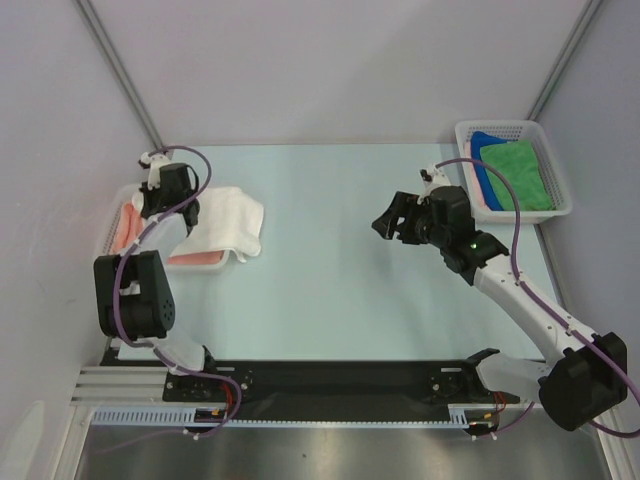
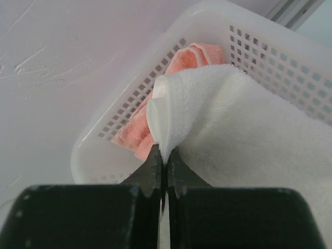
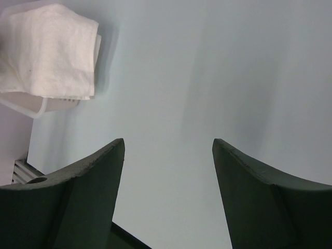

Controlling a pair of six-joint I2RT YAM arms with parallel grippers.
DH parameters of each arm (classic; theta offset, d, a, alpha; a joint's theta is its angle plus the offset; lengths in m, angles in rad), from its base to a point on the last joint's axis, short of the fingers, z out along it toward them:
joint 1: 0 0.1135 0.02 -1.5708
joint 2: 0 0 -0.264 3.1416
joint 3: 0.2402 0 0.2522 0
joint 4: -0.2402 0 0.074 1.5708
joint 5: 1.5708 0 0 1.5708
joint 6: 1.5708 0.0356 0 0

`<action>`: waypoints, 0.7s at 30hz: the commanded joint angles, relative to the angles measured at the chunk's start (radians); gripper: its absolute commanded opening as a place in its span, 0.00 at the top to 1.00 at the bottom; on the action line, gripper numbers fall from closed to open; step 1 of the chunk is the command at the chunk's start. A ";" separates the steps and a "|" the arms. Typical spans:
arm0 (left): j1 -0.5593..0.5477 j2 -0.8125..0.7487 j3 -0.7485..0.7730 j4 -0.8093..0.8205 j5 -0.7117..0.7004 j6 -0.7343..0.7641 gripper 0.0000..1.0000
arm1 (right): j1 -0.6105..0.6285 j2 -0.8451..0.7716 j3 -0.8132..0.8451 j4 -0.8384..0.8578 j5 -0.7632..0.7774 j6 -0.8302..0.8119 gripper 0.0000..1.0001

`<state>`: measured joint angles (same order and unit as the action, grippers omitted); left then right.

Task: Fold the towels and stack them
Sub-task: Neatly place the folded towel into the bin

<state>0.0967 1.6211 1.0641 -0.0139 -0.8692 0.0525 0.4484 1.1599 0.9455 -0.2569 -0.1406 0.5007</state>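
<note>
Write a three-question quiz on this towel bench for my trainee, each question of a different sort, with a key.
1. True or false: the right gripper is holding a towel.
2. Multiple choice: what is the left gripper pinching? A. pink towel. B. white towel. C. nothing.
3. Short answer: which three towels lie in the basket at the table's far right corner?

Key
1. False: its jaws stand open over bare table.
2. B.
3. The green towel, the blue towel and the pink towel.
</note>
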 commanded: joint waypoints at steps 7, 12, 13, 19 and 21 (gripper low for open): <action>0.084 0.100 0.095 0.085 0.022 -0.013 1.00 | 0.035 -0.003 -0.002 0.018 -0.016 -0.022 0.26; 0.138 0.149 0.191 -0.038 0.033 -0.080 1.00 | 0.042 0.014 -0.002 0.022 -0.014 -0.022 0.26; 0.146 0.152 0.198 -0.047 0.050 -0.089 1.00 | 0.044 0.015 -0.002 0.025 -0.014 -0.022 0.26; 0.182 0.175 0.250 -0.118 0.059 -0.141 1.00 | 0.047 0.021 0.001 0.025 -0.016 -0.024 0.26; 0.186 0.183 0.267 -0.139 0.067 -0.149 0.97 | 0.047 0.020 -0.001 0.025 -0.013 -0.024 0.26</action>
<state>0.2741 1.7962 1.2732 -0.1131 -0.8070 -0.0452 0.4908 1.1786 0.9443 -0.2562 -0.1478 0.4957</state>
